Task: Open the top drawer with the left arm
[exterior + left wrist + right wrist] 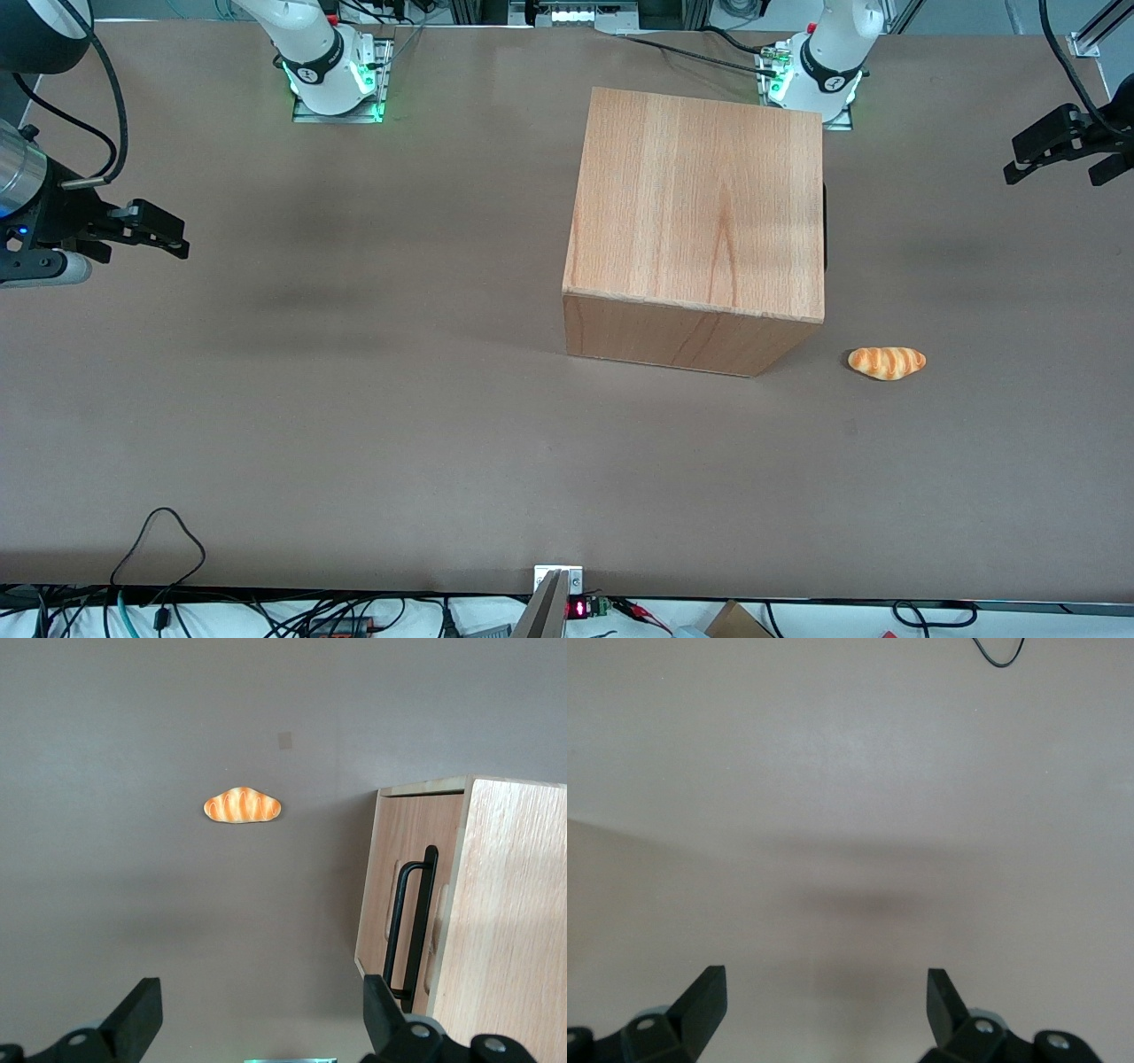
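Overhead, the claw [1019, 159] hangs wide apart, holding nothing, above the brown surface [354, 425] at the working arm's end. Wooden cabinet [700, 213] mid-surface; top drawer [409, 904] flush in its front, black handle [416, 921] untouched. Bread roll [887, 362] nearer the front camera, beside the cabinet. Cables [159, 549] trail along the surface edge.
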Available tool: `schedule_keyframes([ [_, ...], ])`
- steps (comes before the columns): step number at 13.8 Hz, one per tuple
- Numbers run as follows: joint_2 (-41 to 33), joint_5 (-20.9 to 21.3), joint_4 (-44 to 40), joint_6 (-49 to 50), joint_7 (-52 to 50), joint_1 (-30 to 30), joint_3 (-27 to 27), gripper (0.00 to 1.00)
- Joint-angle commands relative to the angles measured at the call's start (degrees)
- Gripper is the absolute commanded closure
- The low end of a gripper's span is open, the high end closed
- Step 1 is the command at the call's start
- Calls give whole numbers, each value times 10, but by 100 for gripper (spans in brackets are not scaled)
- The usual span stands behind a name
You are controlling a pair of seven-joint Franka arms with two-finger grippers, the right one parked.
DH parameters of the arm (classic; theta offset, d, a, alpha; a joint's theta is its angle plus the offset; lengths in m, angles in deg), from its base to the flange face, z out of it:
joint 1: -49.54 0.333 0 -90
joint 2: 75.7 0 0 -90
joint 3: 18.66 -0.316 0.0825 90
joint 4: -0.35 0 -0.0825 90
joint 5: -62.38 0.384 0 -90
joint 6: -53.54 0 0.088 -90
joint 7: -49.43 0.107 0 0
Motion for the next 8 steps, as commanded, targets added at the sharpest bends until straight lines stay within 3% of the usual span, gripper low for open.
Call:
schedule_keyframes([
  [1, 8, 1, -19, 15, 0, -3, -3, 0],
  [8, 8, -1, -19, 15, -3, -3, -3, 0],
])
